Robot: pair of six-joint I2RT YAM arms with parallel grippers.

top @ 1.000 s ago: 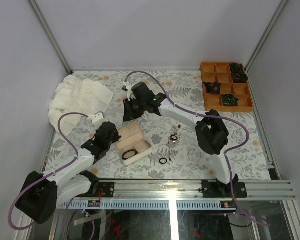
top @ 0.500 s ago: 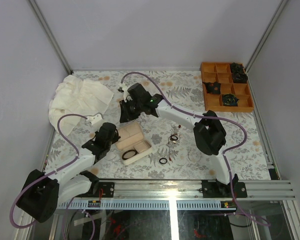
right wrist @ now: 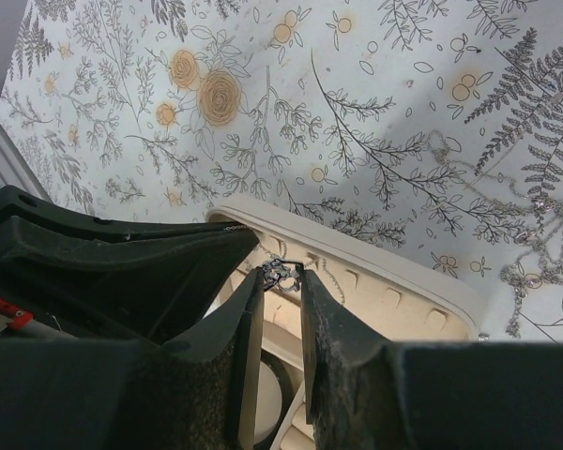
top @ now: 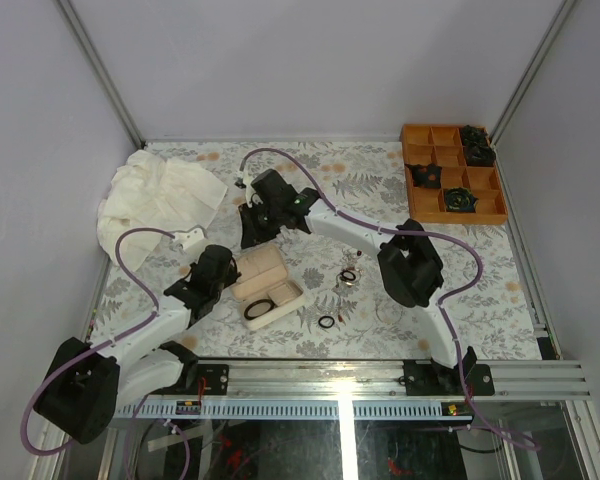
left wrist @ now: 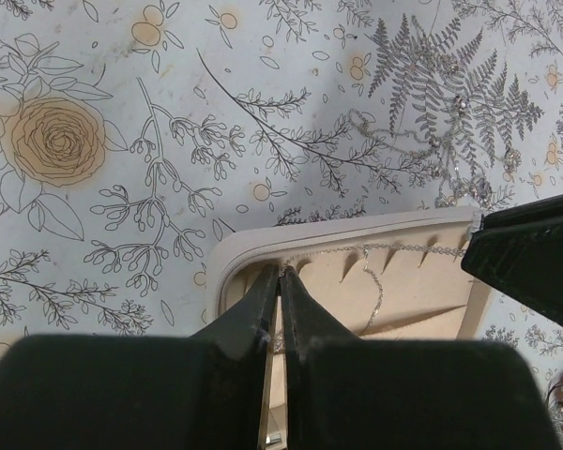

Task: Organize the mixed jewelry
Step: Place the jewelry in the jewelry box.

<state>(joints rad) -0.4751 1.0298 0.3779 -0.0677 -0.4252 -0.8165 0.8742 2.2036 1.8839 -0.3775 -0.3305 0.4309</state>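
The beige jewelry box [top: 265, 285] lies open between my grippers. A thin silver chain [left wrist: 394, 248] runs along the hooks of its lid. My left gripper [left wrist: 280, 274] is shut on one end of that chain at the lid's corner. My right gripper [right wrist: 283, 274] is shut on a small bunched part of the chain [right wrist: 281, 272] over the lid [right wrist: 375, 272]. In the top view the left gripper [top: 218, 283] is at the box's left side and the right gripper [top: 250, 232] is at its far end. A black bangle [top: 260, 308] lies in the box.
Loose black rings [top: 326, 322] and small pieces [top: 350, 274] lie right of the box. A silvery necklace [left wrist: 450, 141] lies on the floral cloth beyond the lid. A crumpled cream cloth [top: 160, 195] is at the back left, an orange compartment tray [top: 452, 185] at the back right.
My right gripper has shifted a little to the left and down toward the box's lid. My left gripper has hardly moved.
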